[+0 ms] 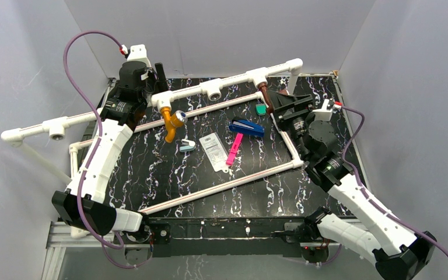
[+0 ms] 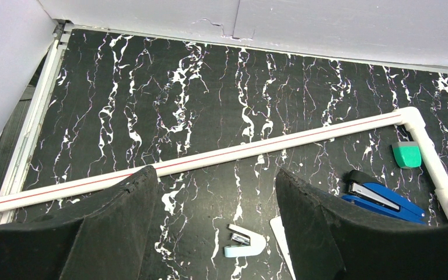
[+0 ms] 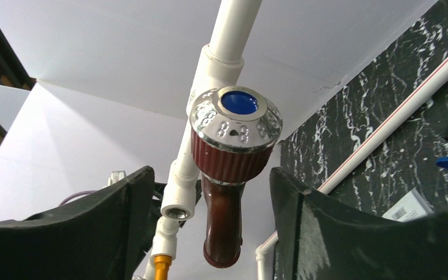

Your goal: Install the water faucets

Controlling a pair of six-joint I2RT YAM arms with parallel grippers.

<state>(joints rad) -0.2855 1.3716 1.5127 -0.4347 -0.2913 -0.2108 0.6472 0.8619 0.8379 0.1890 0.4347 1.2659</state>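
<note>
Top view, upper left: left hand (image 2: 210,178), fingers apart, nothing between them, table and a white pipe under it. Left of centre: orange faucet (image 1: 169,121), fixed under a tee on the raised white pipe (image 1: 233,80). Its long axis runs down the frame, the spout curls toward the lower left, and the silvery knob (image 1: 179,116) faces right. Upper right of centre: dark brown faucet (image 3: 227,146), under a tee further right. In the right wrist view its long axis is vertical, knob at top toward the camera, spout end down. The right hand (image 3: 210,175) has its fingers apart either side of it, with a gap on both sides.
</note>
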